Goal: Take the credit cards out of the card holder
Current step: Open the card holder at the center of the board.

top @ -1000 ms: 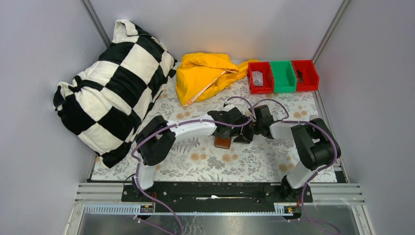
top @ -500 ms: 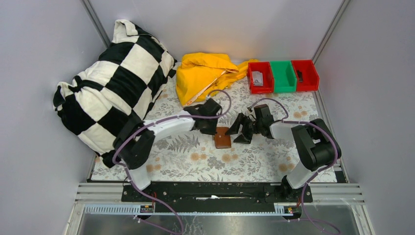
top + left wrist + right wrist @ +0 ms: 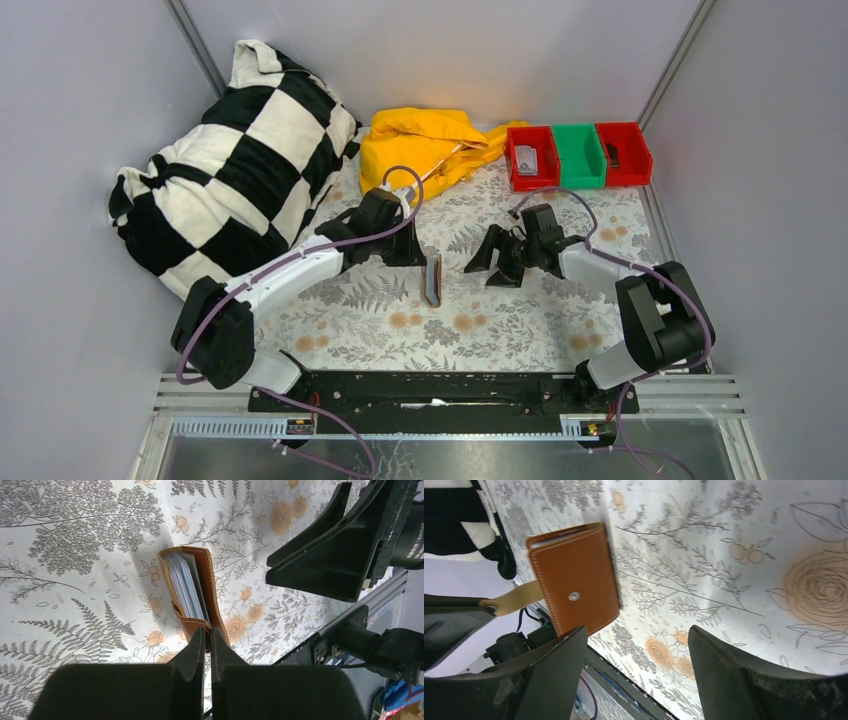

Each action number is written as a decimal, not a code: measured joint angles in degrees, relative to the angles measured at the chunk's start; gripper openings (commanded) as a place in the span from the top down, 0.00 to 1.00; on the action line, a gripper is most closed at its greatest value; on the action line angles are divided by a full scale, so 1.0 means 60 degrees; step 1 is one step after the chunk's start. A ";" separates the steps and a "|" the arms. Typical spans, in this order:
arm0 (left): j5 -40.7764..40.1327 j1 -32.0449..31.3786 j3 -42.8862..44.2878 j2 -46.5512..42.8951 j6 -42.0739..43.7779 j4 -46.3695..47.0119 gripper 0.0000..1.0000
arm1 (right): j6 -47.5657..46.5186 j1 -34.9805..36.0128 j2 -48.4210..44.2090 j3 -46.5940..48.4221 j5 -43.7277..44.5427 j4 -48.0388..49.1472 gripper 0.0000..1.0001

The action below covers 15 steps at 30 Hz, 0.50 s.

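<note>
**As R jaws widen, L tips card holder up on edge**

Whereas a sec ago both grippers crowded over the card holder [image 3: 432, 281] at frame centre in the top view, w/ its brown face lying flat and up, it now shows only as a thin strip – turned on edge and shifted a little to the left. The L arm has swung out: its elbow, then at lower centre-left, now sits at the far lower left. The right gripper [image 3: 493, 265] has stayed just right of centre, and its jaws stand wider than before, w/ nothing between them.

The left gripper [image 3: 205, 633] is pinched tight on the tan strap [image 3: 514, 600] at the holder's end, so the holder hangs from that grip. Whether its far edge touches the floral cloth [image 3: 520, 320] I can't tell.

Orientation: in the top view the long axis runs up-down the frame. In the L wrist view it runs from upper centre-left down to the fingertips at lower centre, w/ the open mouth toward the left and the brown cover on the right. Pale inner leaves [image 3: 183, 587] show in the mouth – cards or pockets, can't tell. In the R wrist view, upper left, the outer face w/ its snap stud [image 3: 573, 596] faces the camera, and the strap leads off to the left edge.
</note>
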 measured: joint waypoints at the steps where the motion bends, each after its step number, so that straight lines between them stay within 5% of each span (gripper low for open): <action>1: 0.0062 -0.0007 0.0000 -0.0015 0.0000 0.0015 1.00 | -0.0033 0.0044 -0.0073 0.0127 0.0044 -0.0102 0.19; 10: 0.0004 0.0288 -0.0958 -0.0550 0.0004 -0.0087 1.00 | 0.0306 0.1603 -0.0368 0.0645 0.0831 -0.0189 0.52; 15: -0.0025 0.0433 -0.1257 -0.0780 -0.0004 -0.0277 1.00 | 0.0634 0.2240 -0.0339 0.0852 0.1024 -0.0171 0.50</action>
